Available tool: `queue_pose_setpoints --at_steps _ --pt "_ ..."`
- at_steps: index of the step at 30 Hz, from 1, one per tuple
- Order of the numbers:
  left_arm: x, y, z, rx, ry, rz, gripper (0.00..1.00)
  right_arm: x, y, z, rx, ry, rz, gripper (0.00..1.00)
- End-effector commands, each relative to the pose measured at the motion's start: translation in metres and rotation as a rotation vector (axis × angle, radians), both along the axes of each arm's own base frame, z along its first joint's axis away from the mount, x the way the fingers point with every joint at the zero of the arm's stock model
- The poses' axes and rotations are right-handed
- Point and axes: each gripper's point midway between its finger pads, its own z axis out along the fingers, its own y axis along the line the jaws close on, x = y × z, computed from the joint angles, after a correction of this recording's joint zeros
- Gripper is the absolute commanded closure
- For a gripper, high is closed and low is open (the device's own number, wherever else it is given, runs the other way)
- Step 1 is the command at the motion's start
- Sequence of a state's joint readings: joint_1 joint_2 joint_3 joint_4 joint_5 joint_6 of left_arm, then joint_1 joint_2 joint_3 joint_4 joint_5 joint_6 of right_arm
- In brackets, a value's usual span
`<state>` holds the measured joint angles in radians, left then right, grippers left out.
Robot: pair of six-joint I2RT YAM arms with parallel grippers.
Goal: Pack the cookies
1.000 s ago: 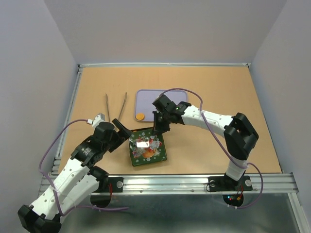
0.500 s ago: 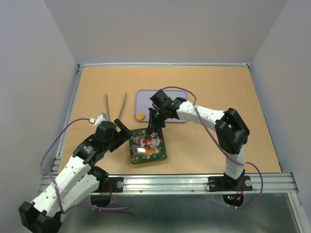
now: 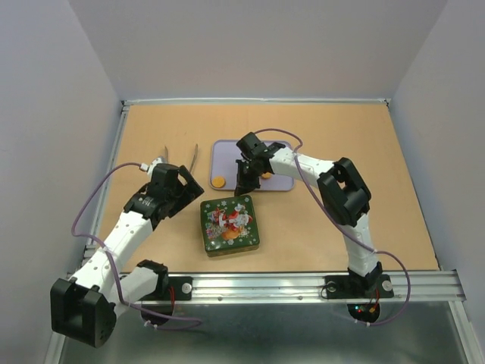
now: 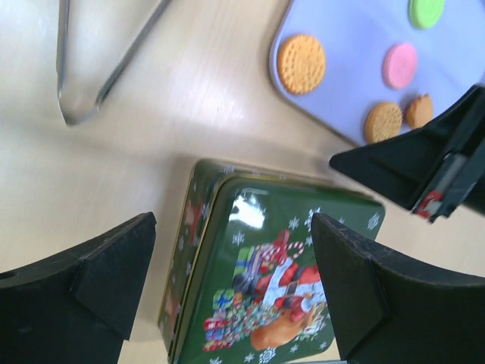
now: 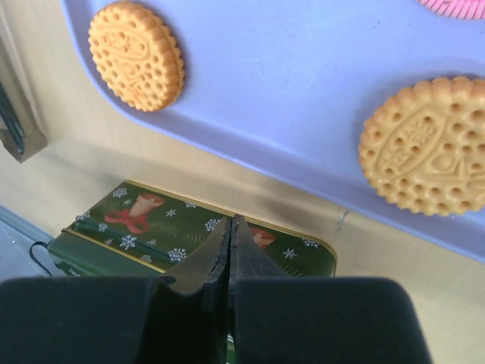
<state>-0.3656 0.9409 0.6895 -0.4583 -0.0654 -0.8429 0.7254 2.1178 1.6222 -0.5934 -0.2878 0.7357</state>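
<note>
The right arm has just come down at the far side of the lidded tin (image 3: 229, 226) by the near edge, the left gripper (image 4: 231, 227) gaping empty, the right gripper (image 5: 231, 227) pinched shut on nothing near the tray (image 4: 348, 76) mid-table, where the cookies (image 4: 301, 64) still lie, so packing looks unfinished.

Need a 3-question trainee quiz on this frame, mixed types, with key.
1. True or false: the green tin has its lid on.
2. The right tool is: A) open B) shut C) gripping a cookie.
3. Fill in: the cookies lie on the purple ____.
Key: 1 true; 2 B; 3 tray.
</note>
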Motion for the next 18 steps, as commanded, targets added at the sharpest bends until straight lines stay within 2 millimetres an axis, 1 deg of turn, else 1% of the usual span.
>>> queue_pose_setpoints --at_steps 1,3,5,7,8,10,11,12,13,14,15,17,18 --pt "0.028 0.002 0.027 -0.004 -0.087 -0.043 0.05 0.022 0.013 0.042 0.062 -0.087 0.02 1.0" --pt "0.031 0.002 0.024 0.012 -0.074 -0.053 0.05 0.026 0.009 0.048 0.055 -0.104 0.009 0.99" --pt "0.033 0.002 0.025 0.018 -0.078 -0.059 0.06 0.032 0.005 0.061 0.059 -0.136 0.003 0.99" --pt "0.034 0.002 0.025 0.017 -0.084 -0.059 0.11 0.042 -0.007 0.069 0.036 -0.165 -0.027 1.0" --pt "0.034 0.002 0.027 0.013 -0.094 -0.058 0.14 0.049 -0.015 0.077 0.022 -0.192 -0.045 0.99" --pt "0.033 0.002 0.029 0.009 -0.103 -0.057 0.19 0.055 -0.024 0.086 0.003 -0.221 -0.063 0.99" --pt "0.031 -0.002 0.029 -0.008 -0.105 -0.079 0.22 0.057 -0.029 0.094 -0.004 -0.245 -0.065 0.99" --pt "0.032 -0.004 0.033 -0.016 -0.123 -0.087 0.36 0.061 -0.037 0.098 -0.027 -0.262 -0.08 0.99" --pt "0.031 -0.005 0.033 -0.017 -0.126 -0.095 0.45 0.061 -0.04 0.102 -0.035 -0.271 -0.08 0.99" --pt "0.029 -0.006 0.031 -0.019 -0.127 -0.104 0.51 0.06 -0.043 0.104 -0.042 -0.277 -0.075 0.99" --pt "0.029 -0.008 0.032 -0.028 -0.136 -0.12 0.71 0.054 -0.047 0.106 -0.05 -0.272 -0.074 1.0" --pt "0.025 -0.012 0.027 -0.041 -0.126 -0.14 0.91 0.046 -0.052 0.106 -0.051 -0.258 -0.075 1.0" --pt "0.025 -0.013 0.026 -0.046 -0.126 -0.148 1.0 0.04 -0.055 0.111 -0.041 -0.259 -0.075 1.0"
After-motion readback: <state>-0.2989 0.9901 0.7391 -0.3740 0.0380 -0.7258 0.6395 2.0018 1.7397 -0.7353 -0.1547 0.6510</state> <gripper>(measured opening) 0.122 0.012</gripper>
